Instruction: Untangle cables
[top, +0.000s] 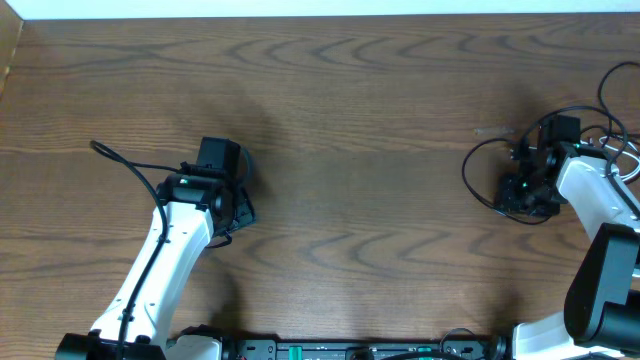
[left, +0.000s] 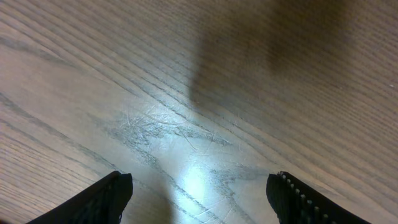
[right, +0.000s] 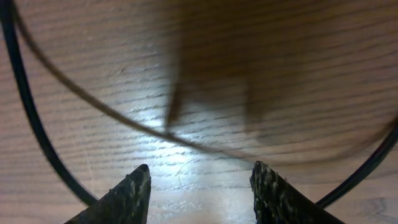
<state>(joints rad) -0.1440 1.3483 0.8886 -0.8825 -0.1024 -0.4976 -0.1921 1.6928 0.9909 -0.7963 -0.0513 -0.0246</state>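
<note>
A thin black cable (top: 468, 168) lies in a loop on the wooden table at the right, around my right gripper (top: 518, 196). In the right wrist view the black cable (right: 25, 112) curves down the left and shows again at the lower right. A blurred thin dark line crosses above the fingers. My right gripper (right: 201, 168) is open and empty over bare wood inside the loop. A thin white cable (top: 617, 150) seems to lie behind the right arm at the table's right edge, partly hidden. My left gripper (top: 243, 208) is open and empty (left: 200, 180) over bare wood, far from the cables.
The wooden table (top: 350, 110) runs to a pale far edge. More thin black loops (top: 608, 92) lie at the far right edge. The left arm's own thick black wire (top: 125, 160) arches to its left.
</note>
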